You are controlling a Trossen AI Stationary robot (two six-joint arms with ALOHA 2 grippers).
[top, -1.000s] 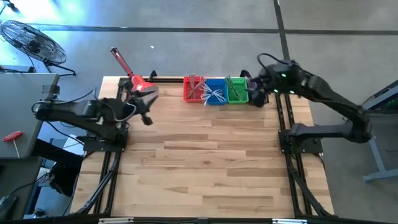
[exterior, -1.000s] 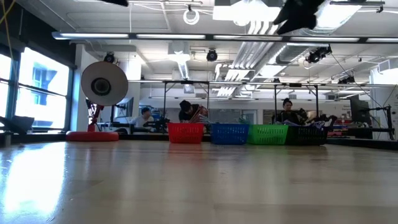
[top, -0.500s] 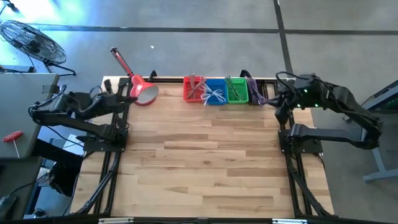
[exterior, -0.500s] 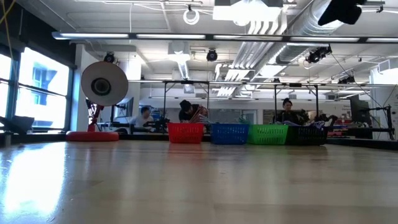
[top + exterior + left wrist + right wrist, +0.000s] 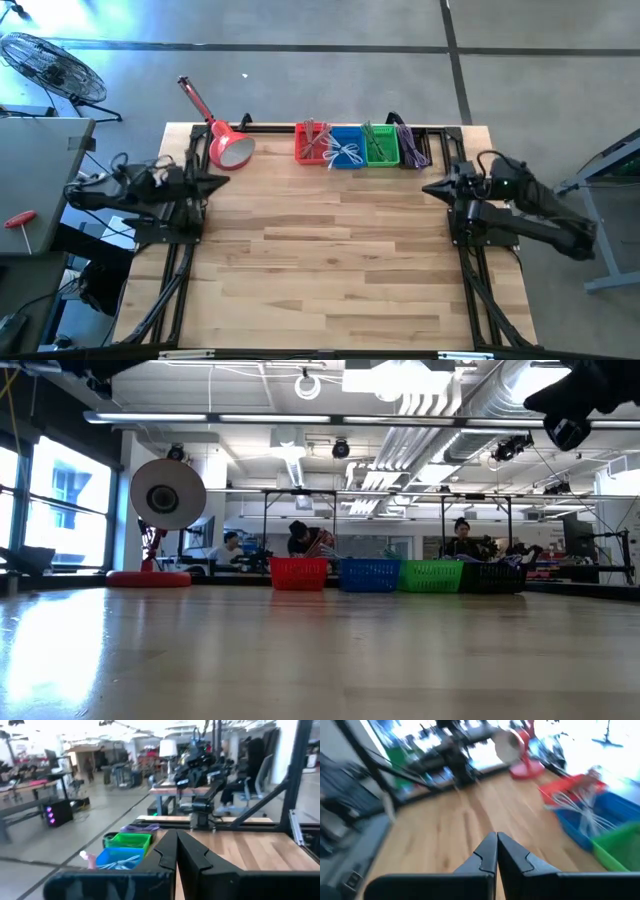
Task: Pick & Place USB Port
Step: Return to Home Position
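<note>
A row of small baskets stands at the table's far edge: red (image 5: 312, 145), blue (image 5: 346, 148), green (image 5: 381, 146) and a dark one with purple cables (image 5: 413, 148); they hold cables. My left gripper (image 5: 220, 183) is shut and empty at the table's left side, above its base. My right gripper (image 5: 430, 187) is shut and empty at the table's right side. In the wrist views both pairs of fingertips meet with no gap, in the left wrist view (image 5: 176, 845) and in the right wrist view (image 5: 496, 847).
A red desk lamp (image 5: 228, 147) stands at the far left corner of the table. Dark rails (image 5: 180, 270) run along both sides. The wooden tabletop (image 5: 330, 250) lies bare between the arms. People sit in the room beyond, in the low view (image 5: 300, 540).
Both arms have drawn back from the far edge. My left gripper has gone from beside the lamp toward the table's left and near side, down over its base. My right gripper has gone from the baskets' right end toward the near side and right, folding low.
</note>
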